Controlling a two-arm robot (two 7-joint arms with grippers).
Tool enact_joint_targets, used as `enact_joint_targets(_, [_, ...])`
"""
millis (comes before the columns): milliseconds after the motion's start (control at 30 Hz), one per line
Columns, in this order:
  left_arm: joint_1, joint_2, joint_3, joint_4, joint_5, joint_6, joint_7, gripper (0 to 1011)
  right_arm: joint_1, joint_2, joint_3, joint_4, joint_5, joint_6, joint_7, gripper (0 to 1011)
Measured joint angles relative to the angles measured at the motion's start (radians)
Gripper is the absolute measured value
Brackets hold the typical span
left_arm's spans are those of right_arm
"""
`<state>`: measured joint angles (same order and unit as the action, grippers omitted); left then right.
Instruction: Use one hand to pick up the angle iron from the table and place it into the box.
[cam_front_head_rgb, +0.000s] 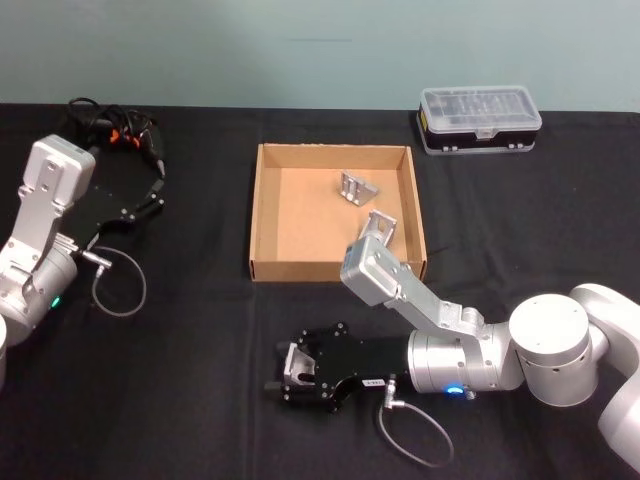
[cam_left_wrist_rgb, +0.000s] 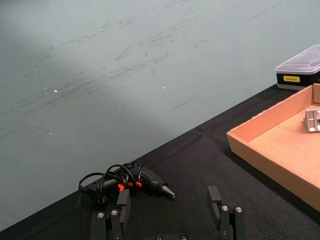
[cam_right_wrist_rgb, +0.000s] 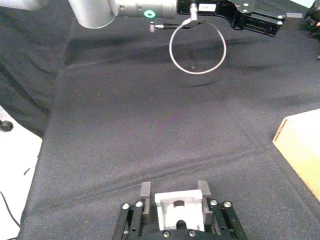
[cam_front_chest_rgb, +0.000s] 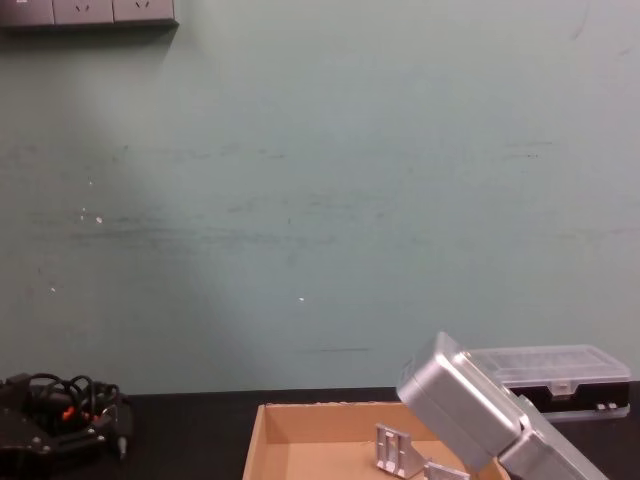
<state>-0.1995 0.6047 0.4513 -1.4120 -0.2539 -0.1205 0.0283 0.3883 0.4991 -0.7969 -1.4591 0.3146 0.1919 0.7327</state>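
One box (cam_front_head_rgb: 300, 225) holds two angle irons (cam_front_head_rgb: 357, 187); a third angle iron (cam_right_wrist_rgb: 180, 212), partly hidden, sits between the closing fingers of the right gripper (cam_front_head_rgb: 290, 372); left gripper (cam_left_wrist_rgb: 169, 196) spread wide, empty

I count three pieces of angle iron (cam_front_head_rgb: 358, 187): two inside the far box (cam_front_head_rgb: 262, 210), one between the closing fingers of the near right gripper (cam_front_head_rgb: 284, 374). One plastic case (cam_front_head_rgb: 480, 120), one corded tool (cam_front_head_rgb: 125, 135).
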Motion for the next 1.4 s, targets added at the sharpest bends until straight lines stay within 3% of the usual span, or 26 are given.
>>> enact_joint_targets(167, [0.000, 0.000, 0.000, 0.000, 0.000, 0.000, 0.000, 1000, -0.005, 0.003, 0.001, -0.005, 0.000, -0.004, 0.002, 461])
enact_joint_targets(567, [0.000, 0.000, 0.000, 0.000, 0.000, 0.000, 0.000, 1000, -0.020, 0.017, 0.017, -0.039, 0.009, -0.009, -0.005, 453])
enact_joint_targets(767, [0.000, 0.000, 0.000, 0.000, 0.000, 0.000, 0.000, 1000, -0.035, 0.039, 0.062, -0.112, 0.044, -0.014, -0.028, 453])
enact_joint_targets(1067, [0.000, 0.000, 0.000, 0.000, 0.000, 0.000, 0.000, 1000, -0.033, 0.062, 0.165, -0.195, 0.118, -0.021, -0.092, 453])
enact_joint_targets(1333, [0.000, 0.000, 0.000, 0.000, 0.000, 0.000, 0.000, 1000, 0.030, 0.040, 0.199, -0.167, 0.098, -0.038, -0.143, 453])
enact_joint_targets(1400, [0.000, 0.000, 0.000, 0.000, 0.000, 0.000, 0.000, 1000, 0.062, 0.012, 0.198, -0.118, 0.079, -0.042, -0.158, 453])
